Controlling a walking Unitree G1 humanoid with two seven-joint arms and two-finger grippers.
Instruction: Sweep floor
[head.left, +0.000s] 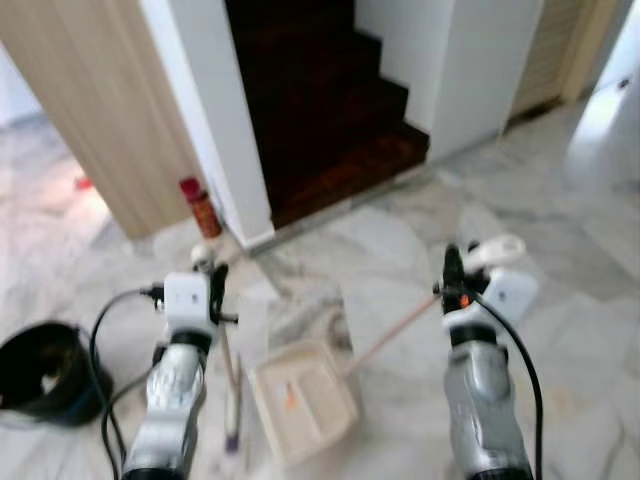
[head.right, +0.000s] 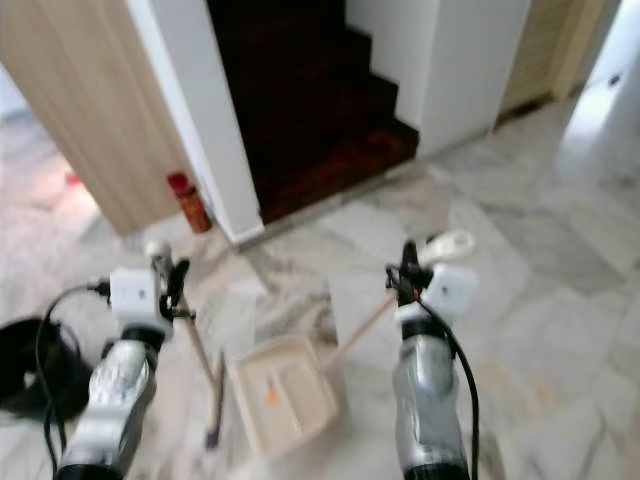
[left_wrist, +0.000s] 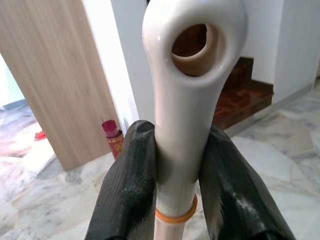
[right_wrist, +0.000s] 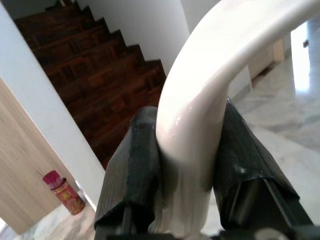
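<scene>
My left gripper (left_wrist: 177, 170) is shut on the cream broom handle (left_wrist: 182, 100), just below its hanging loop. The broom (head.left: 229, 375) slants down to its head on the marble floor, left of the dustpan. My right gripper (right_wrist: 187, 165) is shut on the curved cream grip (right_wrist: 200, 100) of the dustpan handle (head.left: 395, 335). That long handle runs down to the cream dustpan (head.left: 303, 399), which rests on the floor between my two arms with a small orange bit inside it.
A dark wooden staircase (head.left: 330, 110) rises straight ahead between white walls. A red can (head.left: 200, 207) stands beside a wooden panel (head.left: 100, 110) at the left. A black bin (head.left: 40, 370) sits at the near left. Marble floor (head.left: 580, 230) spreads to the right.
</scene>
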